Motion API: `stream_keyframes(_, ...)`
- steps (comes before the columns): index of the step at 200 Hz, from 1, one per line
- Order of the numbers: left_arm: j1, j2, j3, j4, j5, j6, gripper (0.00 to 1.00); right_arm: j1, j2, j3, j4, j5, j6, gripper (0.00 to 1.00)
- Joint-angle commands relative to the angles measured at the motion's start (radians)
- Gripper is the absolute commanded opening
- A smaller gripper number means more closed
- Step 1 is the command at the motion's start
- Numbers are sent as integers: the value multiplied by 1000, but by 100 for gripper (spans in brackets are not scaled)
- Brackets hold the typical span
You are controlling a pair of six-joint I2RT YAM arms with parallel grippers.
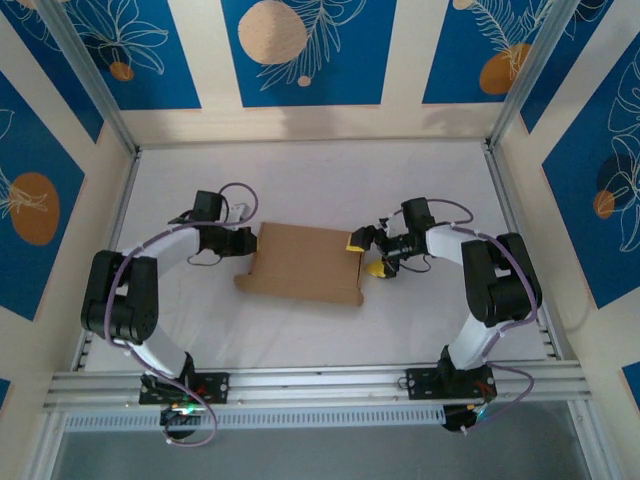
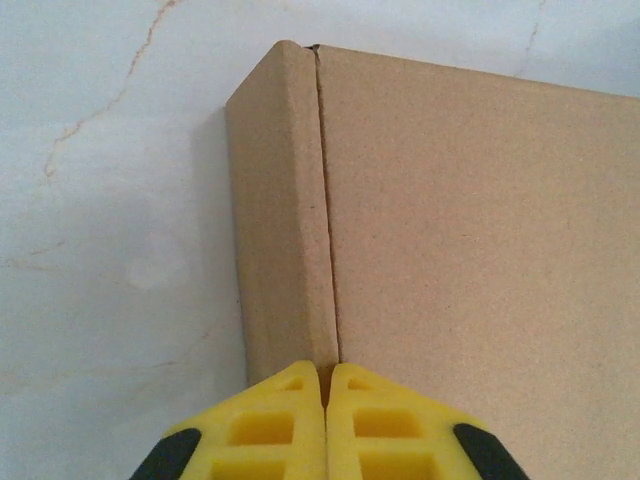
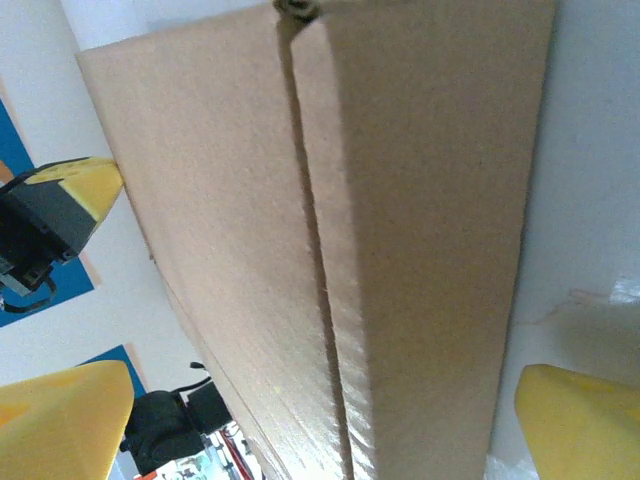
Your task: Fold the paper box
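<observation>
The paper box [image 1: 305, 262] lies in the middle of the table as a shallow brown cardboard box with its lid down. My left gripper [image 1: 250, 240] is at the box's left end. In the left wrist view its yellow fingertips [image 2: 300, 385] are pressed together at the seam between the side wall [image 2: 280, 210] and the lid [image 2: 480, 230], so the left gripper [image 2: 327, 368] is shut. My right gripper [image 1: 366, 254] stands wide open at the right end. In the right wrist view the paper box [image 3: 400, 200] runs between the right gripper's [image 3: 320, 400] spread fingers [image 3: 60, 420].
The white tabletop [image 1: 420, 180] surrounds the box. Aluminium frame rails [image 1: 300, 385] run along the near edge, and patterned blue and cream walls [image 1: 300, 50] close in the back and sides.
</observation>
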Motion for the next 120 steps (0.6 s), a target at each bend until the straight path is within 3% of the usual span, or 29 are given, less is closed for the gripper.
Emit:
stream_keyframes(1, 37, 47, -30, -17, 9, 5, 4, -2, 0, -1, -37, -11, -6, 100)
stream_keyframes(83, 62, 109, -36, -22, 15, 12, 1, 40, -2, 19, -101, 47, -31, 99)
stream_keyframes(120, 74, 128, -36, -28, 1, 12, 0, 60, -36, 12, -127, 135, -35, 99)
